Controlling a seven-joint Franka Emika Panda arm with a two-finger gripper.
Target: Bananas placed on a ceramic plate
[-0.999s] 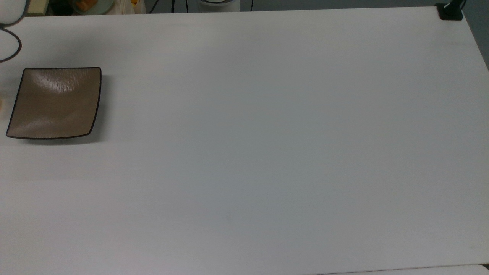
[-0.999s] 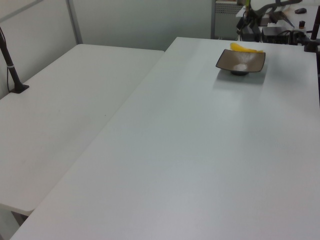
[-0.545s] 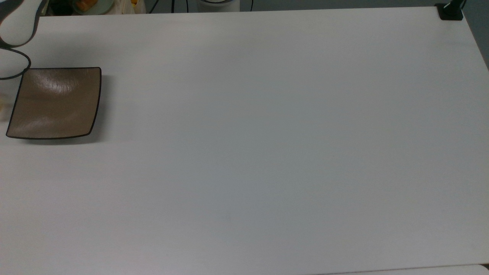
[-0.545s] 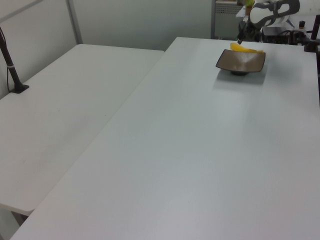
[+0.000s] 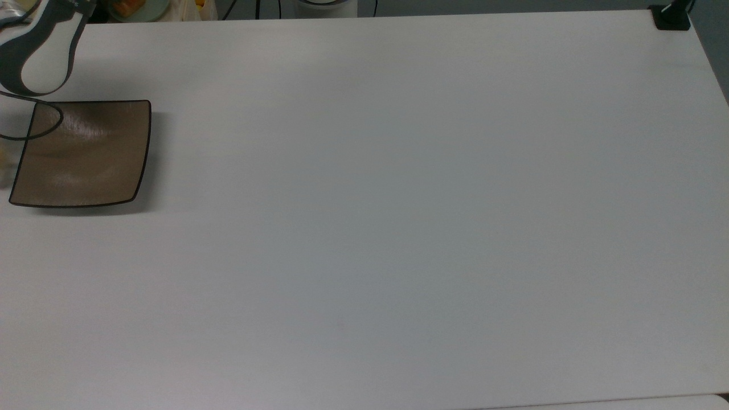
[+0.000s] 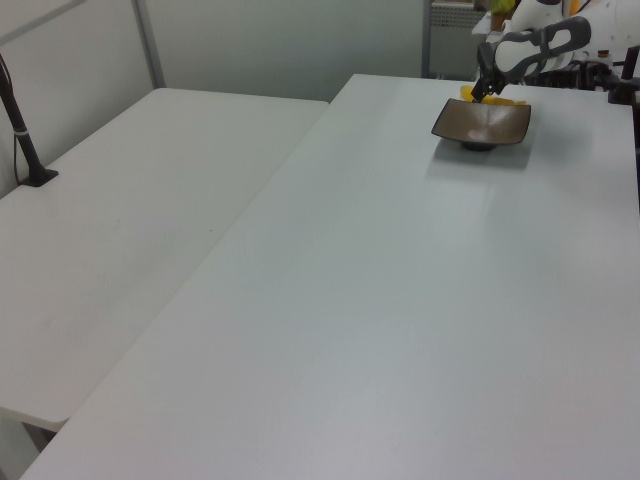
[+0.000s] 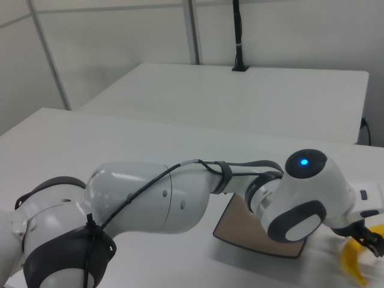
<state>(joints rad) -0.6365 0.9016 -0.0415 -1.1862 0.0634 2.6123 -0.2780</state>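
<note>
White table (image 5: 398, 228), plate (image 5: 85, 159) empty, banana (image 7: 354, 264) just beside it; gripper (image 7: 367, 239) over banana, fingers open, can't tell if they're moving. Best grab mid-body.

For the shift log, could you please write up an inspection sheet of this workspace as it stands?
Surface: white table, bare apart from the plate and banana.
Job's things: ceramic plate holds nothing; banana lies on the table beside it.
Clutter: nothing seen on the table.
Grippers: gripper right above the banana; fingers open, whether moving unclear.
Cables: black cable runs along the arm.
Surroundings: second white table adjoining; black clamp at the table corner.
</note>
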